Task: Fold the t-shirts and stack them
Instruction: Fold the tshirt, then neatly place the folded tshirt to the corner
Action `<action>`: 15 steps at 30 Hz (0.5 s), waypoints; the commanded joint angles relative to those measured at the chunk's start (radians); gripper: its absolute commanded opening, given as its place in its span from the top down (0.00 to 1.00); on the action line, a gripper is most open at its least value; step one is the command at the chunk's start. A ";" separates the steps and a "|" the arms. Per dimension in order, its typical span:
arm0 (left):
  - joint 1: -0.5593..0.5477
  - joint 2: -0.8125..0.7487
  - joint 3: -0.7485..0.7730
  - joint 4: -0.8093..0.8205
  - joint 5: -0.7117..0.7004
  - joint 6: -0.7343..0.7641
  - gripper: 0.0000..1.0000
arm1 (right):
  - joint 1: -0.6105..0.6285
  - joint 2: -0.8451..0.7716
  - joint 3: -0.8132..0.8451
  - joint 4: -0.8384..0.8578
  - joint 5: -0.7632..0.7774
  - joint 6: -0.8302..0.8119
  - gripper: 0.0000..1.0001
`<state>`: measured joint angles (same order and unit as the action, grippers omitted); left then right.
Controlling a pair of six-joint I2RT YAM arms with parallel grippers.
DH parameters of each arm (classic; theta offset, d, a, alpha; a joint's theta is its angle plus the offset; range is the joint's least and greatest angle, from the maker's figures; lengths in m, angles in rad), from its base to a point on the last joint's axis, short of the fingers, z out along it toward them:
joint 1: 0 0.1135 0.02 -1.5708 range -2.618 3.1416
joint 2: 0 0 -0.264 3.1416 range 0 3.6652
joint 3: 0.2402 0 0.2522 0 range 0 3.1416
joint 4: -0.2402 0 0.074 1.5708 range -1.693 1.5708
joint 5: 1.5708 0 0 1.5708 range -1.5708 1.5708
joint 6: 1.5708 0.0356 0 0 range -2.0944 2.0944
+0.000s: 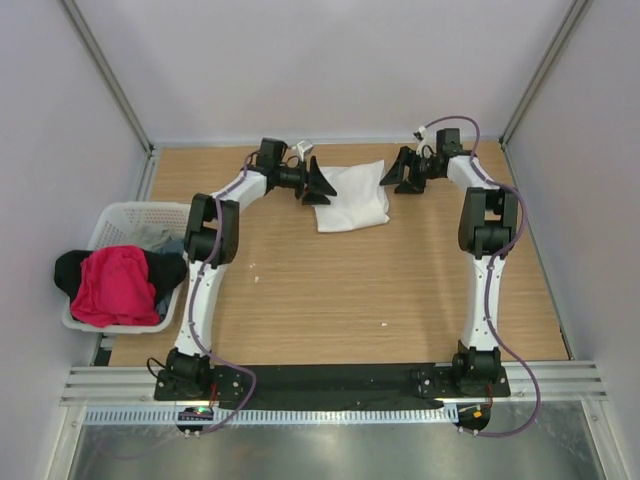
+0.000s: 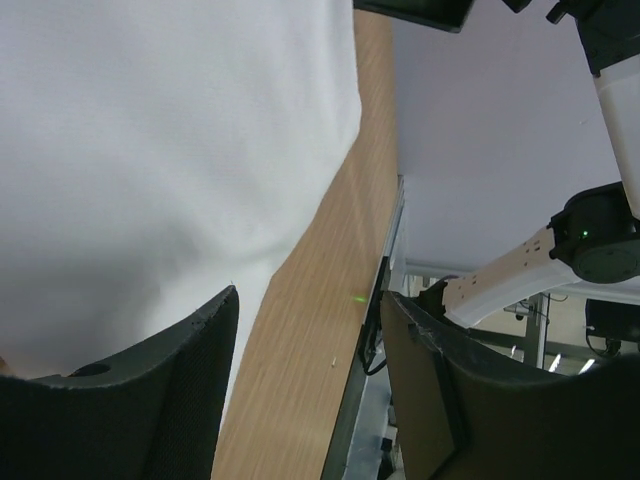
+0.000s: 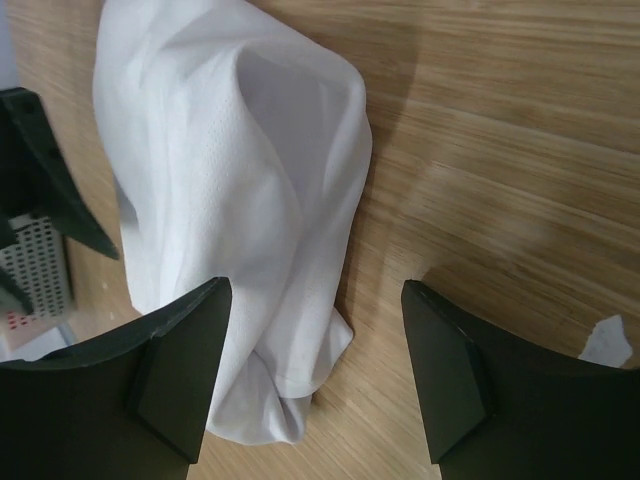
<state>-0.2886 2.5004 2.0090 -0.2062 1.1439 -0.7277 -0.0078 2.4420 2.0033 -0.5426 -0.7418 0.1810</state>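
Far left, at the edge of the desk: white basket with pink-red t-shirt heaped on top and black t-shirt hanging over the rim, neither folded yet. Far side, left of centre: left tool with jaws apart, gripping nothing, tips just at the left edge of the white t-shirt. White t-shirt lying on the desk at far centre, between the two tools, folded to a rough rectangle; one corner bunched and rolled under in the right wrist view. Right tool likewise parted and empty, one finger over the shirt's right edge. Judged step: tidying this fold before fetching the next shirt. To do it well: pinch only the loose corner, draw it outward low and flat, square the edges, avoid dragging the whole shirt. Then lift both tools straight up so no cloth snags. Brands, labels, writing: none legible on cloth, basket or tools.
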 commanded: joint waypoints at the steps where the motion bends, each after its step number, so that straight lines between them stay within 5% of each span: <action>1: -0.006 0.020 0.020 0.039 0.040 -0.012 0.40 | -0.020 0.025 0.014 0.084 -0.140 0.087 0.25; 8: -0.047 0.049 0.023 0.016 0.030 0.004 0.40 | -0.020 0.044 -0.112 0.365 -0.404 0.370 0.24; 15: -0.055 0.049 0.023 -0.036 0.011 0.056 0.40 | -0.003 0.084 -0.084 0.414 -0.439 0.406 0.22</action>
<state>-0.3477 2.5618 2.0090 -0.2214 1.1446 -0.7105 -0.0257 2.5198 1.8965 -0.2073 -1.1252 0.5331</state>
